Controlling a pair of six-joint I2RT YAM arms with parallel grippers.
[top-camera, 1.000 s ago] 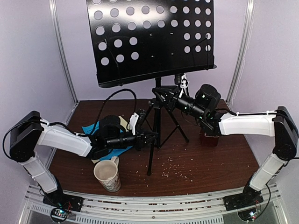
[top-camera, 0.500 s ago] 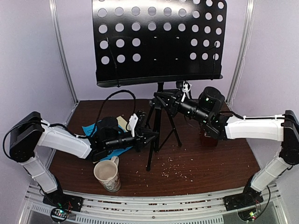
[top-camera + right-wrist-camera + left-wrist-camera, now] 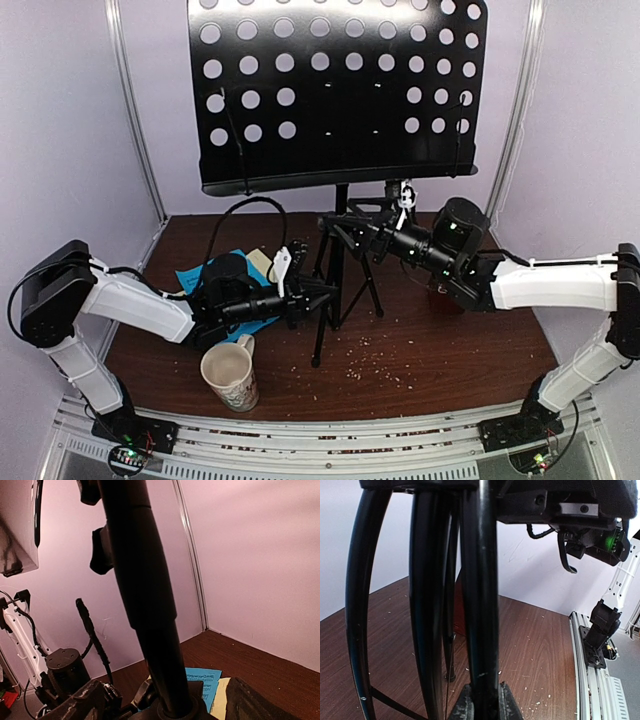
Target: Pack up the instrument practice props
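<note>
While the left arm's jaws grasp the music stand [image 3: 340, 95], its feet seemingly rest on the table [image 3: 440, 350].

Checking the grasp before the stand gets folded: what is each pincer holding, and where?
Only the left pincer holds the music stand: it clamps a tripod leg low down, the right pincer is open around its centre pole, higher up.

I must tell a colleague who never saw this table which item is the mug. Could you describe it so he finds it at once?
Start at the black music stand that towers over the middle of the brown table. Follow its legs toward the near edge: the mug stands by itself, left of centre, just in front of the left arm. It is the only cream, open-topped vessel; the blue sheets behind it lie flat.
</note>
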